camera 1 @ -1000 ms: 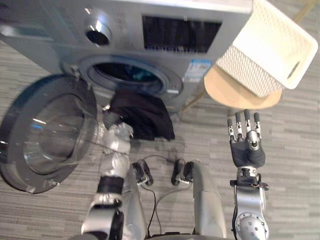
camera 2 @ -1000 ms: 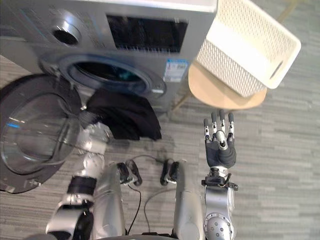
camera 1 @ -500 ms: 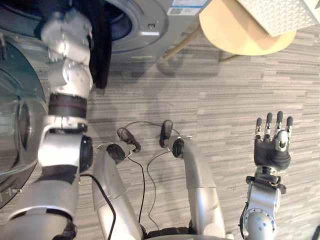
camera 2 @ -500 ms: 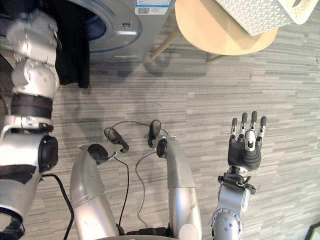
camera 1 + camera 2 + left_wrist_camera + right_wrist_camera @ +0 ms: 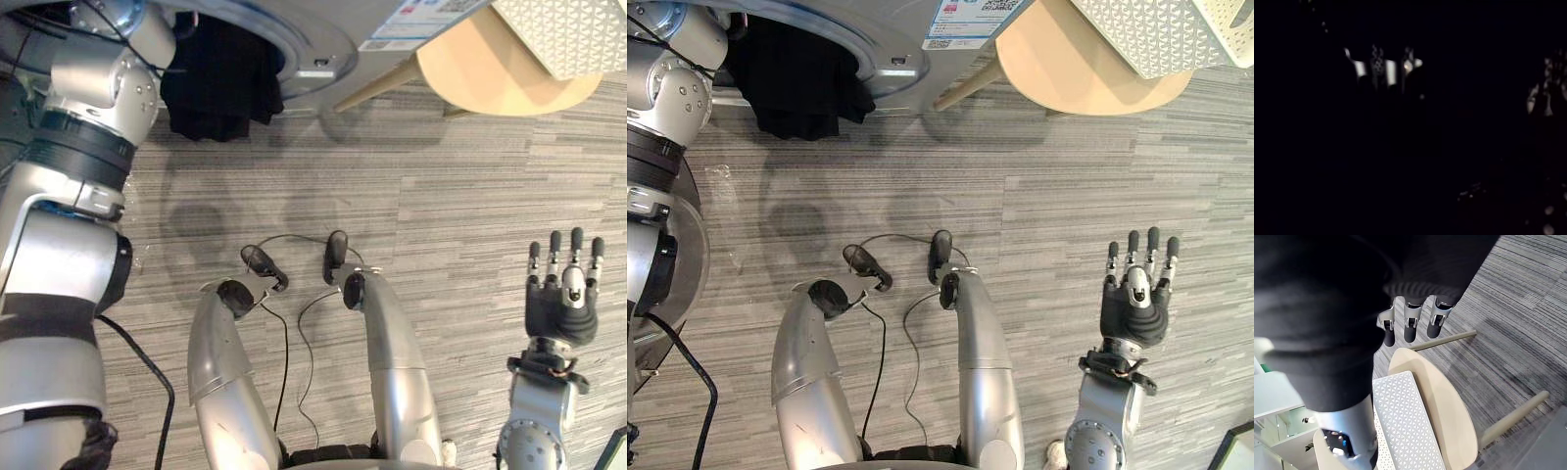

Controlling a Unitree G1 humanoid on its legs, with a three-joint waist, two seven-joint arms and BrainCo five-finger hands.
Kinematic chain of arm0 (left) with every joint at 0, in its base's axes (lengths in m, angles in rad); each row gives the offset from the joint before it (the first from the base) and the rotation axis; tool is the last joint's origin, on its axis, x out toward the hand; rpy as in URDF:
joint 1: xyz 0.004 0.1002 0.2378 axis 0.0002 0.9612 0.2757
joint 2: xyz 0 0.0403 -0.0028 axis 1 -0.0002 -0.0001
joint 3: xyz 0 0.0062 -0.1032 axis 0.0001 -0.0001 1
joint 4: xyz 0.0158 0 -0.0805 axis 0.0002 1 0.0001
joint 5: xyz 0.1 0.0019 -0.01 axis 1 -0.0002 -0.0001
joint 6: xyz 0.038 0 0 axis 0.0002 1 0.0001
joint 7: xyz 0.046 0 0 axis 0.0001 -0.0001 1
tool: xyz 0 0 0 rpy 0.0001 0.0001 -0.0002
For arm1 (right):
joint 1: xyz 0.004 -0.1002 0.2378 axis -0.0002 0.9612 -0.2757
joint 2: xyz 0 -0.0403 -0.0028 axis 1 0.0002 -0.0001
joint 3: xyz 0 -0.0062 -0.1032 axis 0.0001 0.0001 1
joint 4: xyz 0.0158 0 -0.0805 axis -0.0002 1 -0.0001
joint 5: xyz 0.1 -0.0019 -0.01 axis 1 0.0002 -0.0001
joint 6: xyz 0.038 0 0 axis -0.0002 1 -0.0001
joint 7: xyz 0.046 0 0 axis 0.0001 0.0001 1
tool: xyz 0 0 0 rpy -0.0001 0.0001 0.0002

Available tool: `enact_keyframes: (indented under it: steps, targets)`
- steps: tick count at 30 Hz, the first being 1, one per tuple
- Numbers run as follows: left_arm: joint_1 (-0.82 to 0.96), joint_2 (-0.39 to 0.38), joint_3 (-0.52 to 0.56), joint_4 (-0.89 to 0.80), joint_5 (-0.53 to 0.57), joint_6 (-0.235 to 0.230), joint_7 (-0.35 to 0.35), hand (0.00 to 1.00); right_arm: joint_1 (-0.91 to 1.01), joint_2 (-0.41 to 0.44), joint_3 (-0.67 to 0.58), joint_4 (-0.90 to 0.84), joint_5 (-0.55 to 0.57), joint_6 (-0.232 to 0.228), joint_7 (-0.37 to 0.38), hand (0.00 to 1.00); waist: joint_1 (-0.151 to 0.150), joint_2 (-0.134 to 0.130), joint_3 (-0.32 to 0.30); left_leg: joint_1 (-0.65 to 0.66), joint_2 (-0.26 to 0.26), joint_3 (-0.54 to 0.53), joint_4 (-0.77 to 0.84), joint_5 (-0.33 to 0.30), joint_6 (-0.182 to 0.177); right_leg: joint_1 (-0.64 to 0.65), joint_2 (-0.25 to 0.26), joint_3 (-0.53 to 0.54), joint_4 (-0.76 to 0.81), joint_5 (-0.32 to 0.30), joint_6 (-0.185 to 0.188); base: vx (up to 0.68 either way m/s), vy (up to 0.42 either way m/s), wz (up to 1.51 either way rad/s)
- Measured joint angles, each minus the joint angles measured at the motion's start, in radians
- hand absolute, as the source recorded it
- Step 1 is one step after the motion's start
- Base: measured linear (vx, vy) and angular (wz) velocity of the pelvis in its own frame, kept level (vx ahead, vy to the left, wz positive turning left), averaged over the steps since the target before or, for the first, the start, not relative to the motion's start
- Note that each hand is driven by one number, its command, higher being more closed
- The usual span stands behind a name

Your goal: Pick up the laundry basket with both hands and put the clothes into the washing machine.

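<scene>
Loading step: the black cloth hangs from the silver washing machine; left robot hand's grip I cannot tell, right robot hand is wide open; next, push the cloth in.

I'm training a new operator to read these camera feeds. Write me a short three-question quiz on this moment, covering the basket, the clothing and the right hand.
1. True or false: the laundry basket stands on the floor.
2. Multiple choice: the right hand is
A. curled round a piece of cloth
B. raised over the floor with straight fingers, holding nothing
C. gripping the basket's handle
3. Short answer: what hangs out of the washing machine at its round opening?

Key
1. False. The laundry basket rests on the wooden stool beside the washing machine.
2. B.
3. A dark garment.
</scene>
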Motion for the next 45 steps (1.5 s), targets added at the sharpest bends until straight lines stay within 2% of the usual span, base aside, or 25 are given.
enact_keyframes:
  steps: [5,14,16,20,27,29,31,32,36,38,40,41,42,43,44,45]
  targets:
    - [0.0,0.035,-0.028,0.023,0.014,-0.023,0.082,0.0,0.022,-0.037,-0.001,-0.049,-0.001,0.0,0.003,0.0,-0.001,-0.008,0.004,0.02,0.006,0.024,0.0,0.0,0.001,-0.002,0.001,0.011,0.012,0.0,0.0,-0.03,-0.056,-0.03]
    - [-0.001,0.048,-0.028,0.091,0.029,-0.027,0.08,0.0,0.022,-0.045,-0.014,-0.05,-0.001,-0.001,0.013,0.0,-0.016,-0.009,0.004,0.028,0.012,0.026,0.008,-0.001,0.001,0.005,0.003,0.012,0.015,0.0,0.0,-0.05,-0.043,-0.02]
    - [-0.001,0.065,-0.029,0.104,0.073,-0.015,0.061,0.0,0.022,-0.045,-0.031,-0.05,-0.002,-0.001,0.017,0.0,-0.019,-0.009,0.004,0.029,0.017,0.026,0.008,-0.001,0.001,0.005,0.004,0.01,0.017,0.0,0.0,-0.05,-0.059,-0.04]
    - [-0.015,0.084,-0.03,0.139,0.213,0.044,0.007,0.0,0.024,-0.045,-0.058,-0.05,-0.003,-0.001,0.021,0.0,-0.02,-0.009,0.004,0.029,0.022,0.025,0.007,-0.001,0.001,0.004,0.006,0.002,0.024,0.0,0.0,-0.05,-0.076,0.02]
    - [-0.011,0.101,-0.013,0.139,0.362,0.061,-0.03,0.0,0.025,-0.044,-0.059,-0.048,0.0,-0.003,0.045,0.0,-0.025,-0.009,0.004,0.025,0.024,0.021,0.007,-0.001,0.001,0.003,0.002,-0.01,0.031,0.0,0.0,-0.04,-0.058,0.02]
    - [0.01,0.1,0.035,0.134,0.413,0.061,-0.033,0.0,0.025,-0.043,-0.052,-0.046,0.0,-0.003,0.059,0.0,-0.032,-0.009,0.004,0.026,0.024,0.021,0.008,-0.001,0.001,0.003,0.001,-0.01,0.033,0.0,0.0,-0.03,-0.049,0.01]
    - [0.085,0.1,0.174,0.066,0.429,0.061,-0.044,0.0,0.025,-0.042,-0.021,-0.045,0.001,-0.009,0.063,0.0,-0.049,-0.009,0.004,0.026,0.024,0.02,0.009,-0.001,0.001,0.003,-0.001,-0.012,0.038,0.0,0.0,-0.03,-0.064,0.0]
    - [0.106,0.1,0.207,0.045,0.429,0.061,-0.044,0.0,0.026,-0.04,-0.015,-0.045,0.002,-0.009,0.064,0.0,-0.052,-0.008,0.004,0.027,0.024,0.019,0.009,-0.001,0.001,0.003,-0.001,-0.012,0.039,0.0,0.0,-0.02,-0.061,-0.03]
    - [0.321,0.099,0.412,-0.181,0.427,0.06,-0.035,0.0,0.026,-0.023,-0.013,-0.045,0.002,-0.014,0.063,0.0,-0.062,-0.007,0.005,0.04,0.024,0.019,0.007,-0.001,0.001,0.006,-0.001,-0.013,0.048,-0.006,-0.009,0.0,-0.067,-0.05]
    - [0.409,0.094,0.48,-0.255,0.429,0.06,-0.022,0.0,0.027,-0.023,-0.009,-0.045,0.002,-0.019,0.062,0.0,-0.07,-0.003,0.008,0.05,0.024,0.017,0.007,-0.001,0.001,0.016,-0.003,-0.015,0.058,-0.014,-0.021,0.04,-0.078,0.06]
    - [0.483,0.04,0.537,-0.289,0.452,0.06,0.001,0.0,0.035,-0.02,0.019,-0.045,0.002,-0.023,0.059,0.0,-0.072,0.007,0.014,0.079,0.024,-0.004,0.007,-0.001,0.001,0.053,-0.005,-0.03,0.066,-0.021,-0.033,0.08,-0.108,0.22]
    - [0.548,-0.003,0.559,-0.332,0.479,0.061,0.024,0.0,0.057,-0.018,0.035,-0.052,0.002,-0.024,0.061,0.0,-0.074,0.01,0.016,0.105,0.017,-0.017,0.006,-0.001,0.001,0.062,-0.021,-0.044,0.114,-0.02,-0.036,0.1,-0.152,0.51]
    - [0.601,-0.035,0.562,-0.389,0.55,0.06,0.051,0.0,0.084,-0.016,0.036,-0.057,0.002,-0.034,0.062,0.0,-0.075,0.018,0.019,0.119,0.002,-0.034,0.012,-0.001,0.001,0.026,-0.044,-0.045,0.17,-0.038,-0.057,0.09,-0.154,0.56]
    - [0.625,-0.039,0.566,-0.421,0.598,0.06,0.064,0.0,0.085,-0.018,0.036,-0.054,0.002,-0.042,0.061,0.0,-0.07,0.014,0.016,0.121,0.004,-0.035,0.014,0.0,0.001,0.031,-0.04,-0.042,0.071,-0.052,-0.034,0.07,-0.137,0.49]
    - [0.635,-0.039,0.571,-0.435,0.644,0.061,0.067,0.0,0.085,-0.019,0.035,-0.054,0.002,-0.048,0.06,0.0,-0.066,0.013,0.016,0.12,0.003,-0.034,0.022,-0.001,0.0,0.049,-0.04,-0.038,-0.02,-0.011,-0.034,0.07,-0.162,0.15]
    - [0.657,-0.041,0.605,-0.455,0.706,0.06,0.074,0.0,0.062,-0.029,0.041,-0.05,0.002,-0.051,0.06,0.0,-0.051,0.022,0.021,0.112,0.028,-0.034,0.045,-0.001,-0.002,0.052,-0.026,-0.045,-0.045,-0.011,-0.046,0.08,-0.171,-0.17]
